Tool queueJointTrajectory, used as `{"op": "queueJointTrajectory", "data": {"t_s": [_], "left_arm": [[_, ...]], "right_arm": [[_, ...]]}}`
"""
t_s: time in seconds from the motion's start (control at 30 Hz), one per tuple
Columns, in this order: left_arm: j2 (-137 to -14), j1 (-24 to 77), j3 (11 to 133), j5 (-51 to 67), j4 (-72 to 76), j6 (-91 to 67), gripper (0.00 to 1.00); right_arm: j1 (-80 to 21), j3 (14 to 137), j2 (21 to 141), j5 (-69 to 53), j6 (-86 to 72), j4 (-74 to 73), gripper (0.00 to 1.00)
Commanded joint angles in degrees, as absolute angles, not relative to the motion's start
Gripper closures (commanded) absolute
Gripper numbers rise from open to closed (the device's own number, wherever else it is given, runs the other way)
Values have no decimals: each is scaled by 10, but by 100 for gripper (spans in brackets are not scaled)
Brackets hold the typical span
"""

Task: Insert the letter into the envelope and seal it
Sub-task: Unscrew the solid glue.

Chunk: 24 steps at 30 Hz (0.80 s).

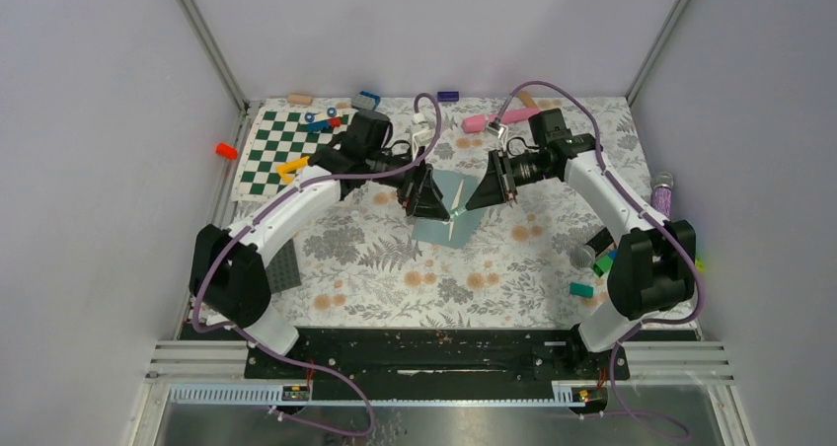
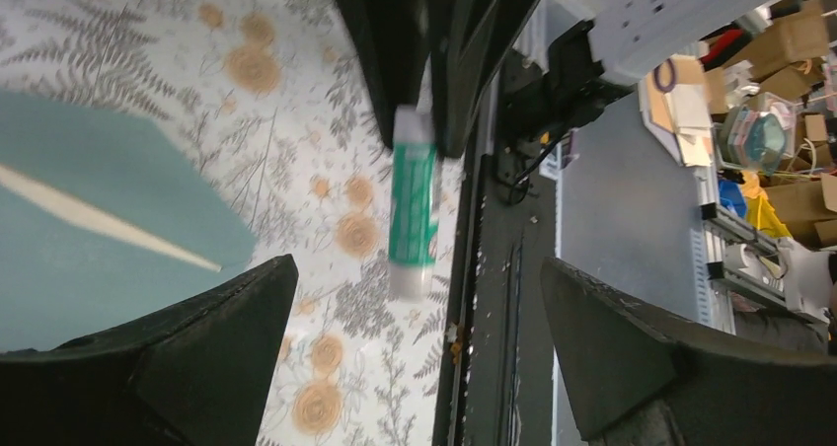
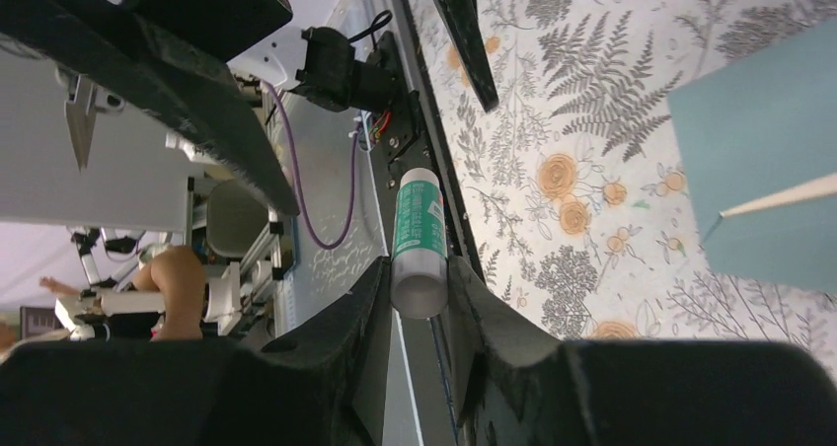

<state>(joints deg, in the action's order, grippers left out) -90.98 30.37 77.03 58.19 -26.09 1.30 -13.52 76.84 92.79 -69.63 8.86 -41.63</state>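
The teal envelope (image 1: 446, 201) lies flat on the floral cloth at mid table, under both grippers. It also shows in the left wrist view (image 2: 89, 229) and the right wrist view (image 3: 760, 150). A thin cream strip (image 2: 109, 219), which may be an edge of the letter, runs across it; the rest of the letter is hidden. My right gripper (image 1: 476, 197) (image 3: 419, 268) is shut on a green-and-white glue stick (image 3: 417, 234) above the envelope. My left gripper (image 1: 436, 205) (image 2: 417, 266) faces it, open, with the stick's white end (image 2: 410, 268) between the wide jaws, untouched.
A green-and-white chequered board (image 1: 286, 150) lies at back left with small blocks near it. A dark grey studded plate (image 1: 281, 265) sits by the left arm. Pink blocks (image 1: 489, 120) lie at the back. Green blocks (image 1: 592, 265) and a purple bottle (image 1: 661, 194) are on the right.
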Motion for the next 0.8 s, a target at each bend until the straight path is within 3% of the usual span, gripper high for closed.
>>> {"op": "queueJointTrajectory", "data": {"t_s": [0.0, 0.23, 0.6, 0.77], "left_arm": [[-891, 324, 779, 640, -153, -54, 3], [-913, 335, 771, 648, -150, -58, 19], [-940, 339, 787, 621, -211, -13, 22], [-961, 347, 803, 630, -236, -4, 41]], "right_arm": [[-157, 766, 933, -748, 119, -425, 95], [-156, 761, 935, -758, 116, -416, 95], [-144, 760, 927, -767, 121, -414, 95], [-142, 756, 928, -760, 109, -400, 95]]}}
